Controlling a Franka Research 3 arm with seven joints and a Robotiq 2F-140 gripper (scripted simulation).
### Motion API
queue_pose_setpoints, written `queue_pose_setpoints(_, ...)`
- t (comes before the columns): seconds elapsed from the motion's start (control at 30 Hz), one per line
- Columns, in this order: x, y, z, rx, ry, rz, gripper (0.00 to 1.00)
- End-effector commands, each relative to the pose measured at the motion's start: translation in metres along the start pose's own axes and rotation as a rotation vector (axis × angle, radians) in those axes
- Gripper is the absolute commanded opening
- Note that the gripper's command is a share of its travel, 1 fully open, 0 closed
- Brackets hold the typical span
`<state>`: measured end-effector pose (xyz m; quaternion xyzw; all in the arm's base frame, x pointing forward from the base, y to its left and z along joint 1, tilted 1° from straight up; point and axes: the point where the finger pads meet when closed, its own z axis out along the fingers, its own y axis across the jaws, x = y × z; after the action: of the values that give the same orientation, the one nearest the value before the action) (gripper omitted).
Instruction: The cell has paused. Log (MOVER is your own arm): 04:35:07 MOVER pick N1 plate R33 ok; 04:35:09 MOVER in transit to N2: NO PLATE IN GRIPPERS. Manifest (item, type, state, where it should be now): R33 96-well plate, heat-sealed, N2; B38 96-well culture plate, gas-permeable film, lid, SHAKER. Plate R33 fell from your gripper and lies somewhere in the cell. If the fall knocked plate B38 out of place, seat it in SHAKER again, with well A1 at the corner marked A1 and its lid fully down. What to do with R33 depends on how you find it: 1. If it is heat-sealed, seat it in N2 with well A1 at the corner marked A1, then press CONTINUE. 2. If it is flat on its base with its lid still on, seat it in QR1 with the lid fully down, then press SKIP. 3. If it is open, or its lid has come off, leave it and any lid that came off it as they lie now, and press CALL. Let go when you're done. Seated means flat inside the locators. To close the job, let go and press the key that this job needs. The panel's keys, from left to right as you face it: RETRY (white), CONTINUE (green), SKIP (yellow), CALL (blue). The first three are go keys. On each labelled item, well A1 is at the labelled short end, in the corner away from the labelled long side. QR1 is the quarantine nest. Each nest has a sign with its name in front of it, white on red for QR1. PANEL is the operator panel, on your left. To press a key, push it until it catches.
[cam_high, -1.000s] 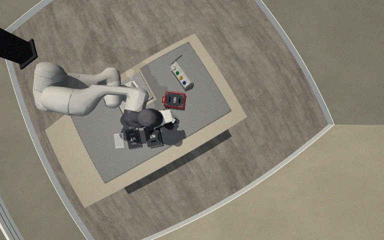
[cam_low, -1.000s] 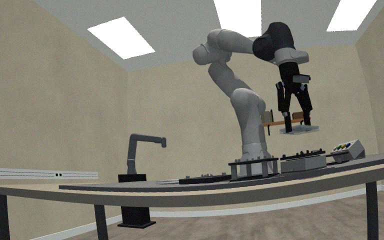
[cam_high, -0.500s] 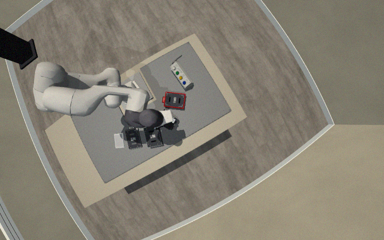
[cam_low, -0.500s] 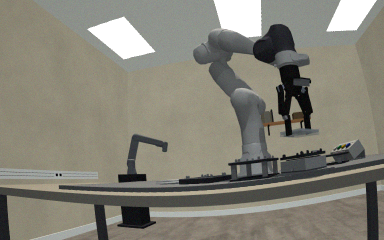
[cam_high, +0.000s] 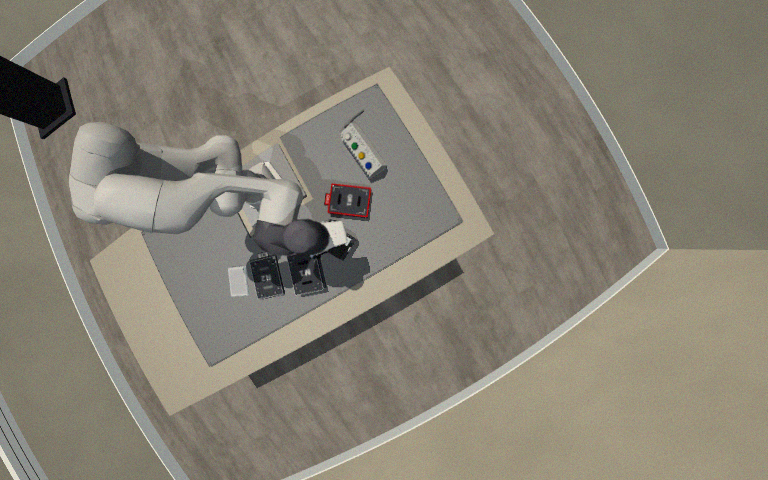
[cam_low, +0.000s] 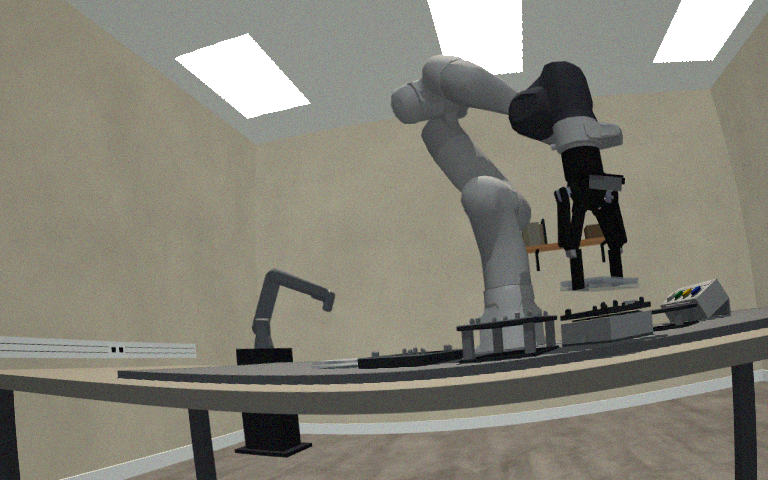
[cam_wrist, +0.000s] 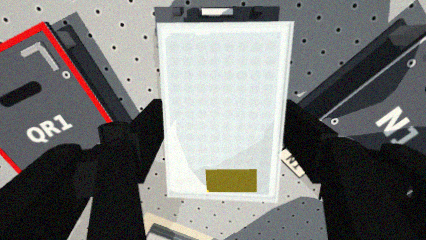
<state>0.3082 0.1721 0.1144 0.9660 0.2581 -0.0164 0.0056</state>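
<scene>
My gripper (cam_low: 596, 280) (cam_wrist: 221, 116) is shut on a pale, translucent plate (cam_low: 600, 283) (cam_wrist: 225, 95), gripping its long sides. The plate is about level, a clear rim shows around it, and an olive label (cam_wrist: 231, 180) is at its near end. Its name cannot be read. It hangs above a dark nest on a grey block (cam_low: 607, 328), partly hidden below it in the wrist view. A flat white item (cam_high: 237, 281) lies beside nest N2 (cam_high: 266, 277); whether it is a plate or a lid is unclear. Red-edged QR1 (cam_high: 349, 199) (cam_wrist: 25, 107) shows no plate.
Nest N1 (cam_high: 306, 273) (cam_wrist: 410, 107) stands raised on posts beside N2, its sign (cam_wrist: 292, 162) in front. The panel (cam_high: 372, 156) (cam_low: 711, 301) stands beyond QR1, its keys white, green, yellow and blue. A beige-rimmed tray (cam_high: 295, 169) lies near the arm. Another small arm (cam_low: 263, 305) stands behind the table.
</scene>
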Motion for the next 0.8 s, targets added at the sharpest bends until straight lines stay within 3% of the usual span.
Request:
queue_pose_setpoints(0.0, 0.007, -0.0022, 0.0059, 0.004, 0.021, -0.003, 0.1)
queue_pose_setpoints(0.77, 0.0072, -0.0023, 0.0156, 0.004, 0.021, -0.003, 0.1)
